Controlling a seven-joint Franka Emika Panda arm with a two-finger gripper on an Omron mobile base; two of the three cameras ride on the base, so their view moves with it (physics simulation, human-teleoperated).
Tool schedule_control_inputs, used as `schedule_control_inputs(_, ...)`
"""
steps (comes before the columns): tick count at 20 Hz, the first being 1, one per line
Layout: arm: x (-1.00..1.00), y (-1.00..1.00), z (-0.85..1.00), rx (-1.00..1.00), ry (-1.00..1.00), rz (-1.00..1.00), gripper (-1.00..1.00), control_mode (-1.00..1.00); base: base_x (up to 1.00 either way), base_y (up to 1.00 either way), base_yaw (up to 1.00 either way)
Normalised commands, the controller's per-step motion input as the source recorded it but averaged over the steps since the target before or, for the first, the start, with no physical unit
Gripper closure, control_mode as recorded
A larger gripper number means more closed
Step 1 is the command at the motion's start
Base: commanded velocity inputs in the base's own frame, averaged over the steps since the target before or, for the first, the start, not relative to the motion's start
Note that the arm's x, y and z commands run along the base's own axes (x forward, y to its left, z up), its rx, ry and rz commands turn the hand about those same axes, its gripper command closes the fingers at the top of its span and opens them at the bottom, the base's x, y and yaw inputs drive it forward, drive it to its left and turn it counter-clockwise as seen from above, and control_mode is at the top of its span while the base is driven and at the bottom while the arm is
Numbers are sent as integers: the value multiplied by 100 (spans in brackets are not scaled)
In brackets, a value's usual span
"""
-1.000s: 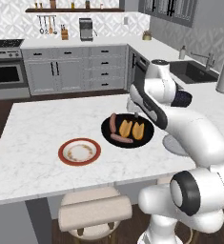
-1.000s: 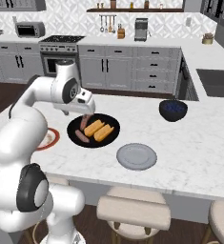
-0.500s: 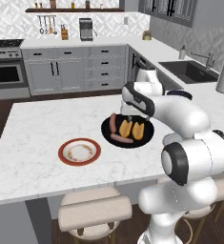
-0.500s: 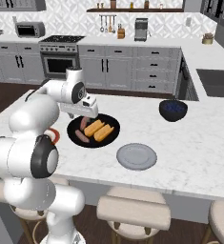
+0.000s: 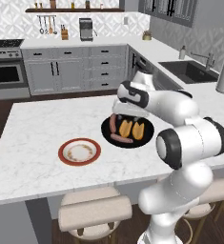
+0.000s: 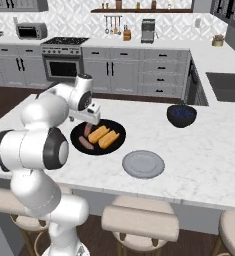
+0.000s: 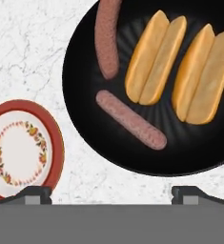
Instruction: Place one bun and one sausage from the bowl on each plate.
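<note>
The wide black bowl [image 5: 144,141] [image 6: 107,149] [image 7: 84,71] sits mid-counter and holds two split buns [image 7: 154,58] [image 7: 208,74] [image 5: 126,127] [image 6: 99,134] and two sausages [image 7: 107,38] [image 7: 130,119] [image 5: 121,138] [image 6: 86,144]. My gripper [image 5: 122,112] [image 6: 89,122] [image 7: 112,193] hovers over the bowl's far edge, pointing down, open with nothing between its fingertips [image 7: 35,194]. The red-rimmed plate [image 5: 79,151] [image 7: 20,150] lies bare to the bowl's left. On the other side, near the counter's front edge, the grey plate [image 6: 143,164] lies bare too.
A small dark blue bowl [image 6: 181,115] stands at the island's back right. Stools [image 5: 94,214] line the front edge of the counter. Back cabinets, a stove and a sink stand well beyond the island.
The arm has folded and the hand has shifted left and down over the bowl's far edge. The gripper stayed open; food and plates have not moved.
</note>
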Motion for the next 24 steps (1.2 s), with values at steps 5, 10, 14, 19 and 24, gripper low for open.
schedule_control_inputs(5,55,16,-34,0,-4,0,-100,-100,0,0,0)
schedule_control_inputs(10,68,19,-28,0,0,0,-100,-100,0,0,0)
schedule_control_inputs(14,59,2,-19,0,0,0,-100,-100,0,0,0)
schedule_control_inputs(19,76,0,-33,0,0,0,-100,-100,0,0,0)
schedule_control_inputs(24,51,0,-45,0,0,0,-100,-100,0,0,0)
